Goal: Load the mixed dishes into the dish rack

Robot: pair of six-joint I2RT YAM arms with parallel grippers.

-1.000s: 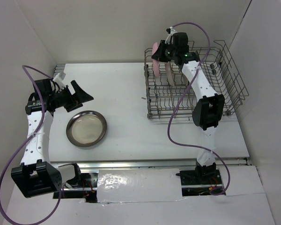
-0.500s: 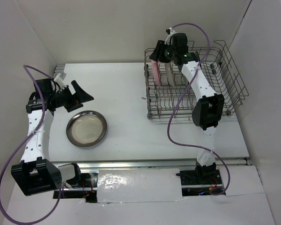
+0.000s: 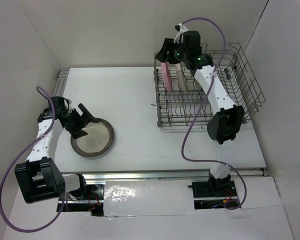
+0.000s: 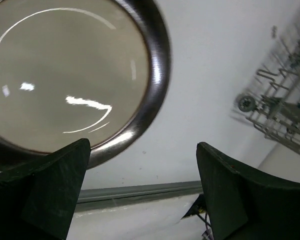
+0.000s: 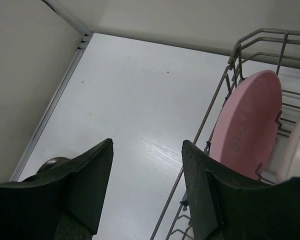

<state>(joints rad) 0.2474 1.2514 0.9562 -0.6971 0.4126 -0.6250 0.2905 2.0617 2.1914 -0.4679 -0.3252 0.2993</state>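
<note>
Table (image 3: 130, 100): white and carrying everything; the work is splitting into a right half and a left half.

Dish rack (image 3: 240, 95): sitting at the far right of the table. The pink plate (image 3: 166, 76) is standing on edge between the tines at the rack's left end. A pale plate (image 3: 181, 79) is standing just beside it. More may be standing behind the right arm, but the overhead view is too cluttered to count them.

Brown-rimmed cream plate (image 3: 92, 136): lying flat, face up, on the near left of the table, well apart from the rack. It is the only dish showing outside the rack.

Right gripper (image 3: 166, 56): hanging just above the pink plate with its fingers apart and nothing between them. In the wrist view the plate (image 5: 245, 125) is sitting free in its slot, so this placement is reading as finished.

Left gripper (image 3: 86, 125): coming down toward the left rim of the flat plate, fingers spread wide and holding nothing. In the wrist view the rim (image 4: 157, 75) is running between the two fingers.

Step in hand, by my reading: the left arm is starting the pickup of the last loose plate.

Next move is calling for one finger inside the rim and one outside, a close on the edge, then a lift and a tilt to upright. The carry to a free slot is looking long for the left arm
</note>
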